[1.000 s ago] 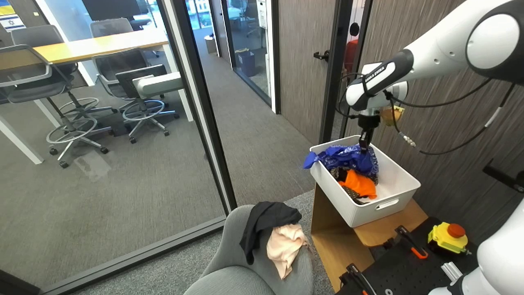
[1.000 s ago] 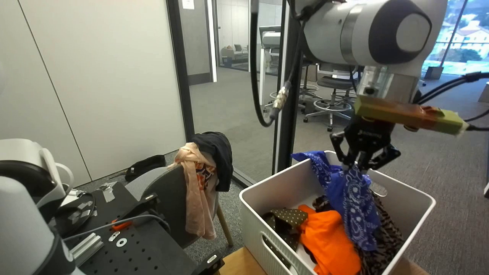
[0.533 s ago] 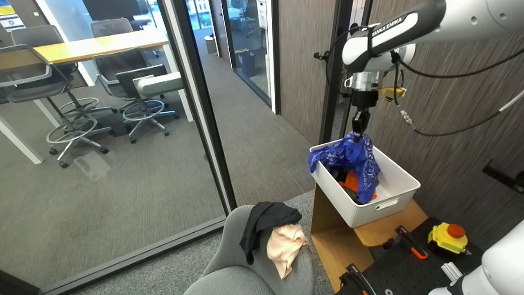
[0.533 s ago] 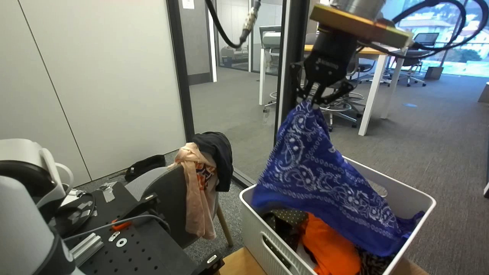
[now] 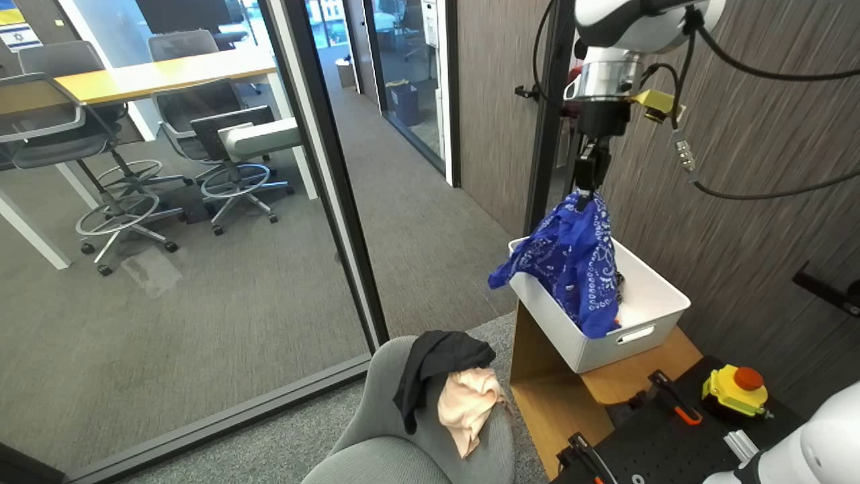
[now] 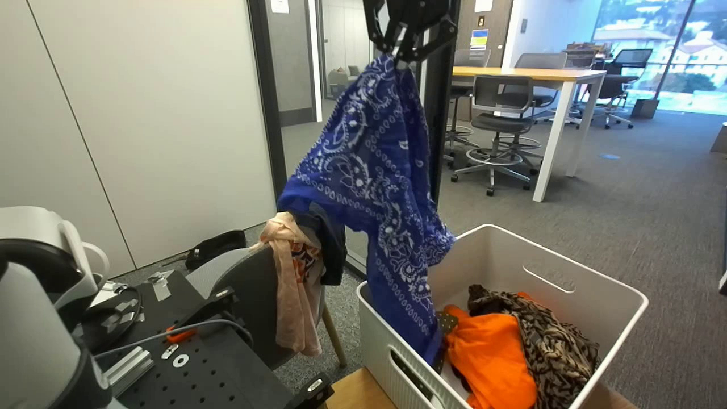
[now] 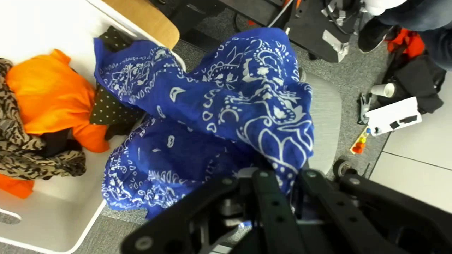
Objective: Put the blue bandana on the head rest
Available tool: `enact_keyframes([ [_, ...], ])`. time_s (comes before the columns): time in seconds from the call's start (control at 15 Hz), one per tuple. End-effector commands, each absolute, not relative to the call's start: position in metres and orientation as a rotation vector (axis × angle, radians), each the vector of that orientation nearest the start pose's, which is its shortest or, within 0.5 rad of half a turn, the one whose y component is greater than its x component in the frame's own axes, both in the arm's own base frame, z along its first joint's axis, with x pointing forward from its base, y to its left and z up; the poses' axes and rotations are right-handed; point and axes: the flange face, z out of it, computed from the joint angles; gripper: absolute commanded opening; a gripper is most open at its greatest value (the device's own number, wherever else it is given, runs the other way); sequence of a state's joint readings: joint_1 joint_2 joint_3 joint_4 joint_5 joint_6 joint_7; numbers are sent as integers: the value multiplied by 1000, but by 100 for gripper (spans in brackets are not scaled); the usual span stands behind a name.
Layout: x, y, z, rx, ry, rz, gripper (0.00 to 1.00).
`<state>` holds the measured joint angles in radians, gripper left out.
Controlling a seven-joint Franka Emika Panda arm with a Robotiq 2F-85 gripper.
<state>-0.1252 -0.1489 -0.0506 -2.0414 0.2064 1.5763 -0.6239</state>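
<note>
Grey carpet lies beyond. Your black gripper pinches the blue paisley cloth bandana at one point, its lower end over the white plastic bin; presumably held high to clear it before reaching the grey fabric chair at left.

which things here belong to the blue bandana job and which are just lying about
For the job:
blue bandana
claw
gray chair back, likely the destination

Just lying about:
orange cloth
animal-print cloth
dotted cloth
black cloth
peach cloth
</note>
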Motion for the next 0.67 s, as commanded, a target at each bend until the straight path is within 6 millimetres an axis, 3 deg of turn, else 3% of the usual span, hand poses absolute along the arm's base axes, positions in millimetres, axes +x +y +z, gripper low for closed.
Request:
enact_keyframes([
  [0.0,436,-34,537,-2715,-522,248,14],
  [0.4,389,2,610,-2674,-475,147,14],
  [0.6,369,15,631,-2658,-476,103,14],
])
